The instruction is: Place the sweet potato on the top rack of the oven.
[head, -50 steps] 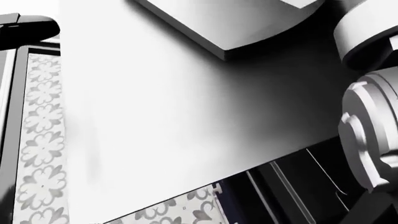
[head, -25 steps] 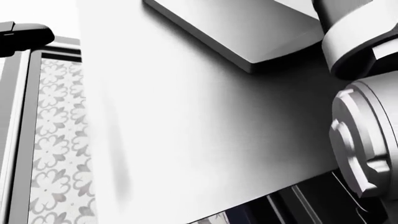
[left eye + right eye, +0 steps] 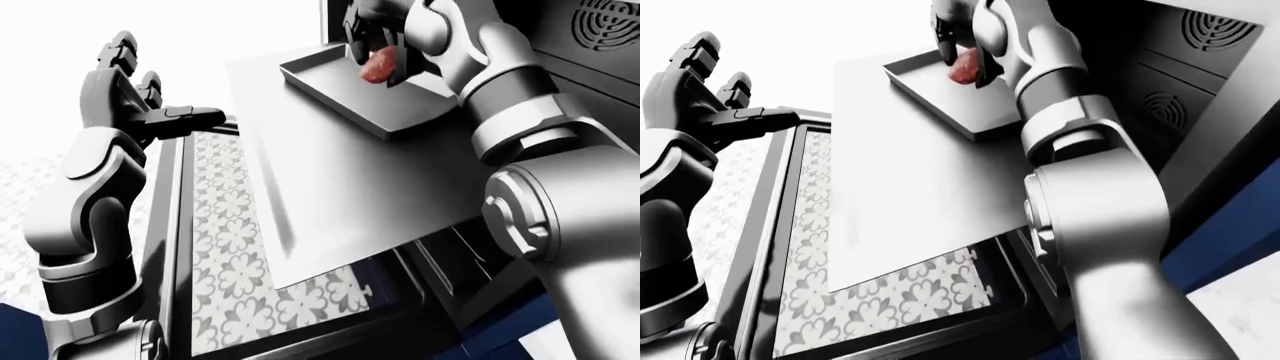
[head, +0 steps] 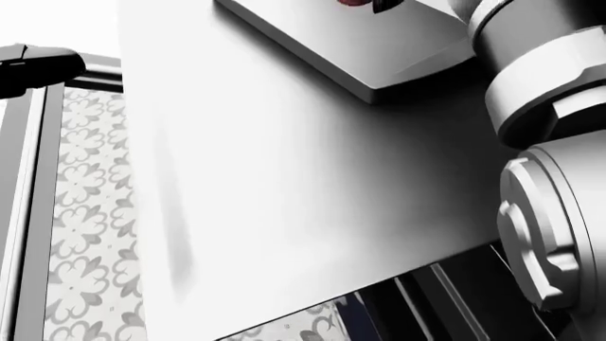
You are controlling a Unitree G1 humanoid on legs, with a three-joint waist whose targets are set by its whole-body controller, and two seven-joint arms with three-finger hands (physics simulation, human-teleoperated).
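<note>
The reddish sweet potato (image 3: 376, 69) hangs just above a shallow grey tray (image 3: 400, 112), and my right hand (image 3: 385, 52) is shut on it at the top of the left-eye view. The tray lies on a flat grey rack sheet (image 3: 330, 195) that is drawn out of the dark oven (image 3: 560, 45) over the open door. In the head view only the potato's lower edge (image 4: 352, 2) shows at the top rim. My left hand (image 3: 150, 90) is open at the upper left, its fingers spread beside the door's top edge and holding nothing.
The open oven door (image 3: 225, 240) has a flower-patterned glass panel and a dark frame, and it lies below the rack sheet. My right forearm (image 3: 560, 217) fills the right side of the views. Vent grilles (image 3: 1215, 30) show on the oven's inner wall.
My right arm has reached further over the tray, and the sweet potato's edge now shows at the top of the head view. The picture has shifted slightly, so the camera moved.
</note>
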